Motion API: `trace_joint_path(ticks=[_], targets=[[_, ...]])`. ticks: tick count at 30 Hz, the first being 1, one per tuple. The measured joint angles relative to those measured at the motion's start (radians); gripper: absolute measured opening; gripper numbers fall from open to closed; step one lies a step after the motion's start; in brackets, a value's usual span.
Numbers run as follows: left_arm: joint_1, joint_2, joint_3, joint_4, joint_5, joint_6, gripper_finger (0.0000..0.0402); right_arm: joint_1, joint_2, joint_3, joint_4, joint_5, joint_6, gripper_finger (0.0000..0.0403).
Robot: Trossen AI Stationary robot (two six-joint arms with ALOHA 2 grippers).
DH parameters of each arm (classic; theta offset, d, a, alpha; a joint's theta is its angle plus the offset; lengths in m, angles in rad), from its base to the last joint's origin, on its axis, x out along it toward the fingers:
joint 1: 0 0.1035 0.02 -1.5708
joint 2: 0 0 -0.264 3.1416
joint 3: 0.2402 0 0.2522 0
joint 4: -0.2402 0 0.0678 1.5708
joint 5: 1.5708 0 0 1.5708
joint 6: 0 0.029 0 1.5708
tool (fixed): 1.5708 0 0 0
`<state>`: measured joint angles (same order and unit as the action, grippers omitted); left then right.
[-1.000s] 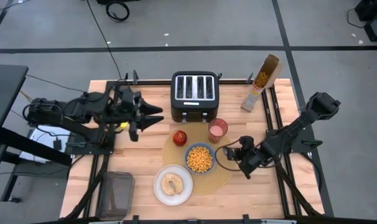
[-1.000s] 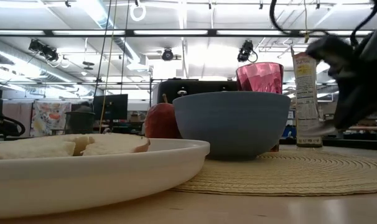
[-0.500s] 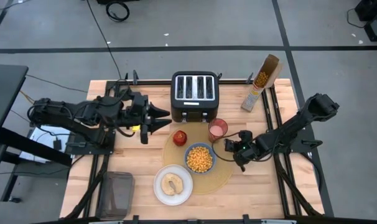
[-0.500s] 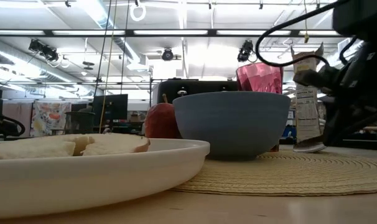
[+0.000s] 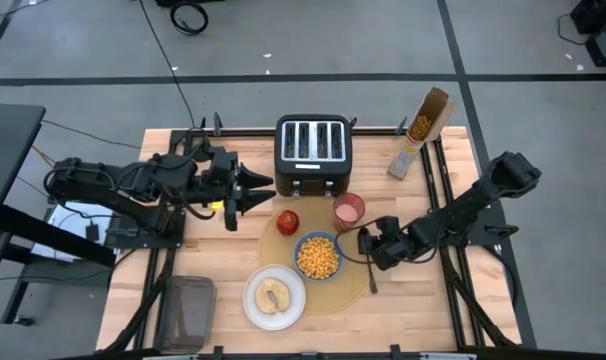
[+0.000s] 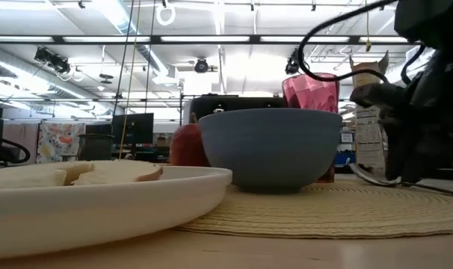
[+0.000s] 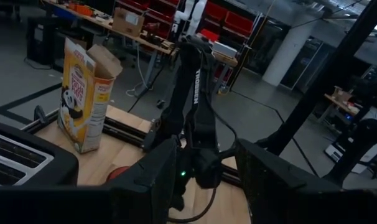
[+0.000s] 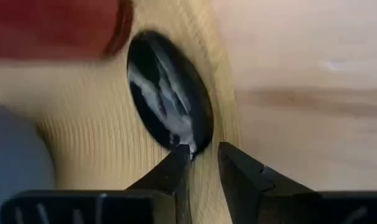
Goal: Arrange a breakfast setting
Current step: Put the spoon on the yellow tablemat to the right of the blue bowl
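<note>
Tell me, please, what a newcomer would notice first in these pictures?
Probably the breakfast spread on the tan placemat: a blue bowl of yellow cereal at its middle, a red apple and pink cup behind it, and a white plate with a bagel overlapping its near left edge. The right tool sits low at the placemat's right edge over the metal spoon, while the left tool hovers beside the black toaster.

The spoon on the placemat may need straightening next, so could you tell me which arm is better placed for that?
The right. Its hand sits low at the placemat's edge, fingertips slightly apart right over the spoon. The left hand hangs open near the toaster, beyond the apple.
</note>
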<state>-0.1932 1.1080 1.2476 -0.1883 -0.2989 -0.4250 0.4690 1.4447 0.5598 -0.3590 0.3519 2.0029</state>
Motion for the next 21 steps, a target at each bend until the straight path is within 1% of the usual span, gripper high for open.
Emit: trace_joint_path(ticks=[6,9,11,21], targets=[[0.000,0.000,0.000,-0.004,0.000,0.002,0.0172,0.004,-0.028,0.002,0.003,-0.048,-0.165,0.0098],[0.000,0.000,0.000,-0.006,0.001,0.002,0.0172,0.019,-0.029,0.002,0.063,-0.060,-0.301,0.0098],[0.000,0.000,0.000,-0.008,0.004,0.002,0.0172,0.025,-0.023,0.002,0.098,-0.067,-0.362,0.0098],[-0.001,0.000,0.000,-0.005,0.006,-0.021,0.0172,0.028,-0.019,0.003,0.067,-0.086,-0.403,0.0097]])
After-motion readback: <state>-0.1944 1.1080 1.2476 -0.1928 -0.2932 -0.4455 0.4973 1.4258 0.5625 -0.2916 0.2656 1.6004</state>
